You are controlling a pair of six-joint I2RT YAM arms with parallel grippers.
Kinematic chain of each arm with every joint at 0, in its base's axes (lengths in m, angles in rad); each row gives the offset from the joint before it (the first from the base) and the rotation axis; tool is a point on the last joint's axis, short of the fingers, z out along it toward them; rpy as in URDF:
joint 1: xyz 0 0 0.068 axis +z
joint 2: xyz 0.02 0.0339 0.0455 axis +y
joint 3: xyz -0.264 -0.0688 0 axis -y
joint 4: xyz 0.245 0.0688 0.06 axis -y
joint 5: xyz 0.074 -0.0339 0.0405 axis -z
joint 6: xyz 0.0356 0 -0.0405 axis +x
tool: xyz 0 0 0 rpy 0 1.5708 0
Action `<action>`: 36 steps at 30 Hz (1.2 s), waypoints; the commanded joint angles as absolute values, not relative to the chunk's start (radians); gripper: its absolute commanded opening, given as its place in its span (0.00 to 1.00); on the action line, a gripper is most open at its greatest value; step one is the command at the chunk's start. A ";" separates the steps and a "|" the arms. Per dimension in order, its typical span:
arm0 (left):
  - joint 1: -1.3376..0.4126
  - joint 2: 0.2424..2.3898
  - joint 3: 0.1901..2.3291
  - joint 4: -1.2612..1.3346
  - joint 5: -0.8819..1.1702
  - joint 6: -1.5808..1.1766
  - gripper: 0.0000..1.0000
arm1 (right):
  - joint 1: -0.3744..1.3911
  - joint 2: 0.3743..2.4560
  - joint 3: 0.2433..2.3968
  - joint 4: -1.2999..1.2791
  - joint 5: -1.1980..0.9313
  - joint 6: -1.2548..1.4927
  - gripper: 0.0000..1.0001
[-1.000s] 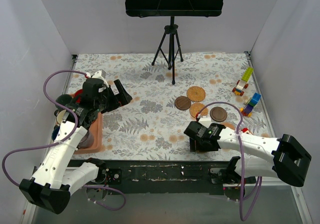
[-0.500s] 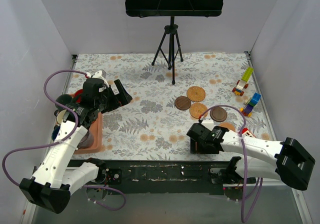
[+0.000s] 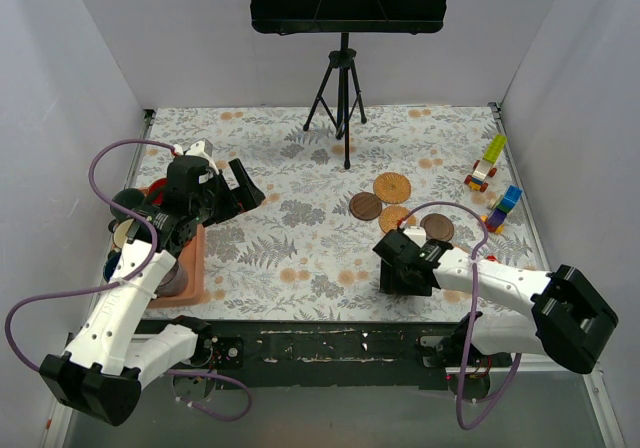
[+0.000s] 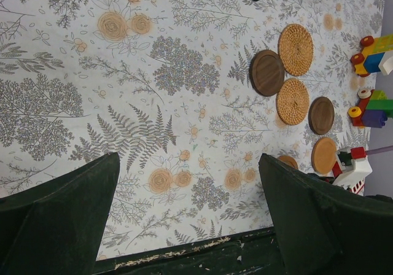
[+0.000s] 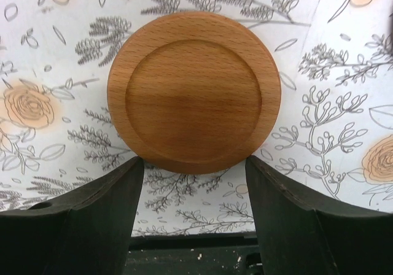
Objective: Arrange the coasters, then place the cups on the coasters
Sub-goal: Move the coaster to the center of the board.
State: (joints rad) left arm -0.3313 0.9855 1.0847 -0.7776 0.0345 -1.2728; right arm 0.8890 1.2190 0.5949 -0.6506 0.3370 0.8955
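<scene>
An orange-brown wood coaster [image 5: 194,91] lies flat on the flowered cloth, its near rim just between my right gripper's [image 5: 194,164] open fingertips, not gripped. From above, the right gripper [image 3: 405,276] points down near the front edge and hides that coaster. Two rattan coasters [image 3: 392,187] [image 4: 292,101], two dark brown coasters [image 3: 366,206] [image 3: 437,228] and another wood coaster [image 4: 323,155] lie close together behind it. My left gripper [image 3: 243,186] [image 4: 189,164] hangs open and empty above the cloth. The cups [image 3: 122,234] crowd the far left, mostly hidden by the left arm.
A salmon-pink tray [image 3: 192,260] lies at the left edge under the left arm. A black music stand's tripod [image 3: 343,98] stands at the back centre. Colourful toy blocks [image 3: 487,163] [image 3: 503,208] sit at the right. The table's black front edge [image 5: 196,250] is just in front of the right fingers.
My right gripper has shifted slightly back from the front edge and its jaws have narrowed a little around the wood coaster's rim. The left arm has not moved.
</scene>
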 commanded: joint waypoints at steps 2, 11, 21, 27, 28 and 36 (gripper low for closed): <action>-0.331 0.979 1.094 -0.770 0.026 -1.270 0.98 | 0.816 1.281 0.587 -0.609 0.396 0.830 0.74; -0.331 0.989 1.104 -0.765 0.017 -1.267 0.98 | 0.755 1.336 0.629 -0.580 0.391 0.762 0.73; -0.333 0.991 1.111 -0.761 0.015 -1.266 0.98 | 0.698 1.356 0.652 -0.554 0.391 0.718 0.73; -0.333 0.997 1.114 -0.759 0.014 -1.262 0.98 | 0.684 1.393 0.684 -0.551 0.397 0.689 0.73; -0.331 0.996 1.112 -0.759 0.014 -1.262 0.98 | 0.683 1.396 0.687 -0.551 0.397 0.687 0.73; -0.331 0.996 1.112 -0.761 -0.018 -1.262 0.98 | 0.672 1.410 0.693 -0.534 0.397 0.672 0.73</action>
